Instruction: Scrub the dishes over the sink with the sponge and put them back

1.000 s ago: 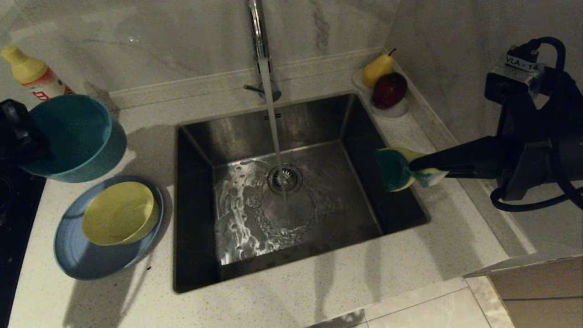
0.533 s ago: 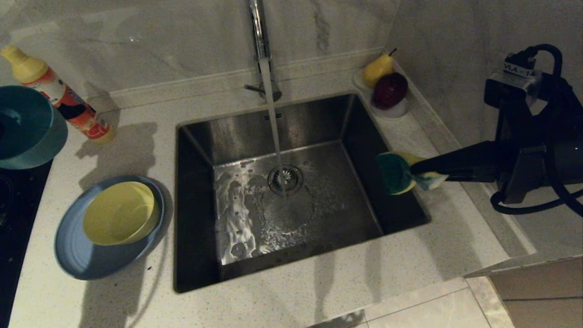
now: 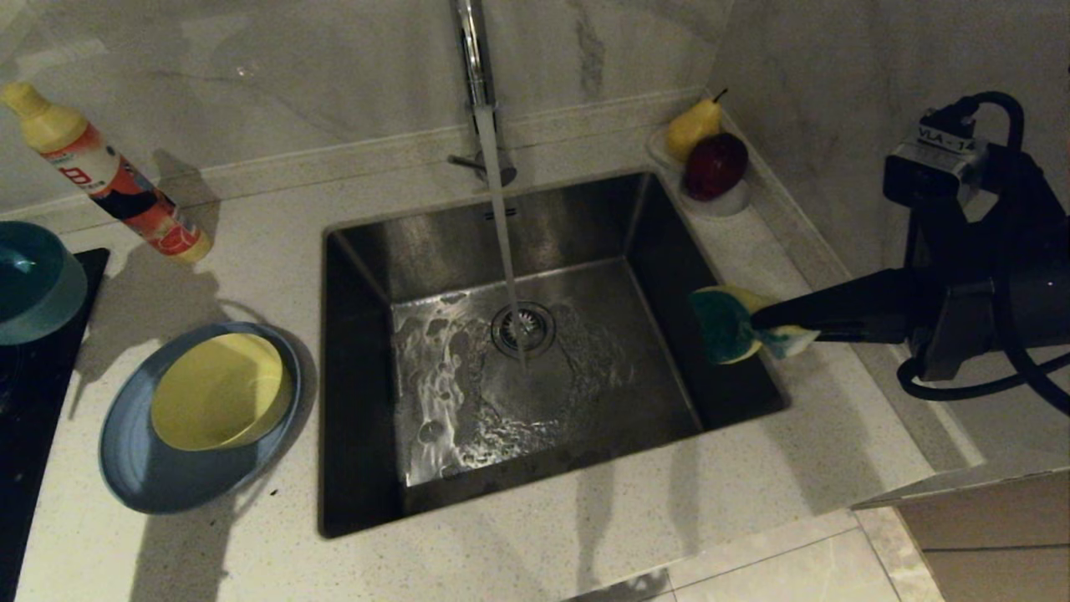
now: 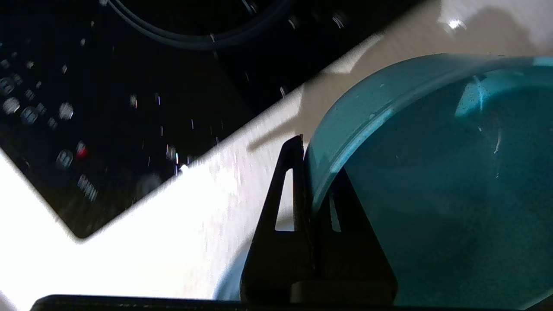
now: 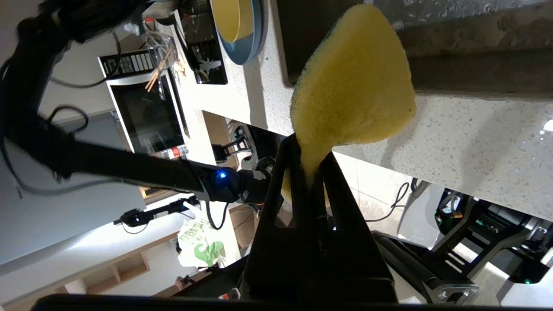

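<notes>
**A:** what changed vs a second ago?

**B:** My left arm swung the teal bowl point(image 3: 32, 283) out toward the left. It was up beside the plate, hiding the soap bottle point(image 3: 109, 176). Now it sits at the far left edge of the head view, over the corner of the black cooktop point(image 3: 33, 401), and the bottle is fully visible. My right arm hasn't budged; sponge in the same spot.

**A:** left jaws?

**B:** My left gripper point(image 4: 307, 172) is pinching the bowl's rim, one finger outside, one inside the wall. Bowl is tilted, with a few water drops inside.

**A:** containers, left to right?

**B:** Slate-blue plate point(image 3: 159, 477) on the counter left of the sink, pale-yellow bowl point(image 3: 219, 390) sitting in it, nothing in that bowl. Sink point(image 3: 359, 401) holds only foamy water on its floor; the tap point(image 3: 475, 58) is running, its stream landing at the strainer drain point(image 3: 523, 328). In the back right corner, a small white dish point(image 3: 726, 201) holds a pear point(image 3: 692, 125) and a dark red apple point(image 3: 715, 164).

**A:** sponge?

**B:** My right gripper point(image 3: 762, 321) is squeezed shut on one end of the sponge point(image 3: 726, 324), held level above the sink's right rim. The free end fans out wide. Teal-green scouring face points toward the basin, the yellow side faces my wrist camera.
</notes>
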